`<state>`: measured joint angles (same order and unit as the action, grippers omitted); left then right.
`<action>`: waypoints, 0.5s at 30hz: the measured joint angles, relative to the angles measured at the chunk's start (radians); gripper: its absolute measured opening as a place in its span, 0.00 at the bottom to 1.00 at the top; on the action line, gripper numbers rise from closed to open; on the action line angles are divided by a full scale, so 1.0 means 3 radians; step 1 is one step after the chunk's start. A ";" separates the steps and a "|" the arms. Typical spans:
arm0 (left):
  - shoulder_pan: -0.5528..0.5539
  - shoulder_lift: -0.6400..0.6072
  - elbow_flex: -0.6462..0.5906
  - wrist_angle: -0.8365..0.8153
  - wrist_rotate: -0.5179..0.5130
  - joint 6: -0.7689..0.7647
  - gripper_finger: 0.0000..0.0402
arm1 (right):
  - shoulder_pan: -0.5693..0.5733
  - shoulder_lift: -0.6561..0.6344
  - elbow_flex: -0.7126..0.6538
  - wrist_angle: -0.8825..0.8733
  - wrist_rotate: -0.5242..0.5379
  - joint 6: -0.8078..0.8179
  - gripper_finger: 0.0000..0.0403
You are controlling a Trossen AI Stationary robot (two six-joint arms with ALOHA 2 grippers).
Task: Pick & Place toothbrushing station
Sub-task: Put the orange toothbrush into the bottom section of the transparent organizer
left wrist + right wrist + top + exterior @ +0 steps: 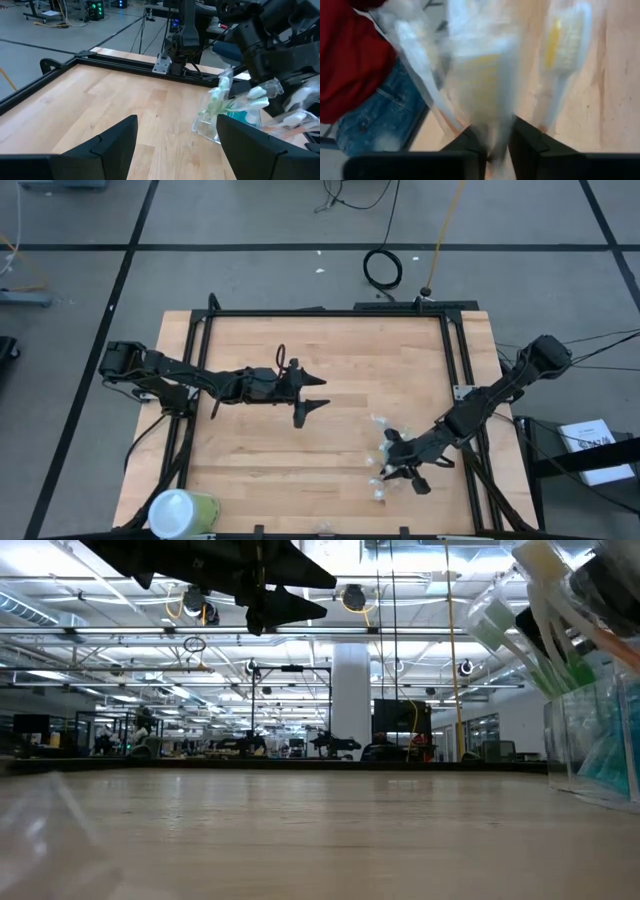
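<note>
A small clear plastic holder (207, 126) stands on its base on the table's right half, also seen in the low view (590, 755). It holds teal tubes (612, 762) and several white, green and orange toothbrushes (250, 100) that lean out of its top. My right gripper (392, 460) is over the holder, slanting down, shut on one toothbrush (480, 75). Another toothbrush (565, 45) shows beside it. My left gripper (306, 396) hangs open above the table's middle, well left of the holder, with nothing between its fingers (115, 142). My right gripper pinches a white toothbrush with yellowish bristles by its handle (494, 131) between its two fingers (470, 142). The brush runs on along the fingers, head away from them. Blur and the other brushes hide whether its far end rests in the holder.
A large yellow-green container with a white top (180, 512) stands at the table's near left corner. A dark frame (330, 312) borders the wooden table top. A person in a red top and blue jeans (355, 75) is beside the table. Bare wood lies between the two grippers.
</note>
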<state>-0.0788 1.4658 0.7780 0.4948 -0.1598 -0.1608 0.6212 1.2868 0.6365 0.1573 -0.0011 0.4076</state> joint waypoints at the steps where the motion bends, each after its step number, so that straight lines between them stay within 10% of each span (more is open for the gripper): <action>1: 0.0000 0.0000 0.0000 -0.0002 0.0000 -0.0001 0.70 | 0.0000 -0.0019 0.0000 0.0017 0.0001 -0.0001 0.17; 15: -0.0001 0.0001 0.0000 -0.0019 0.0003 -0.0023 0.70 | 0.0001 -0.0530 0.0000 0.0186 -0.0005 0.0090 0.48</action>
<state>-0.0792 1.4662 0.7780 0.4891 -0.1587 -0.1678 0.6216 1.1278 0.6365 0.2132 -0.0026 0.4346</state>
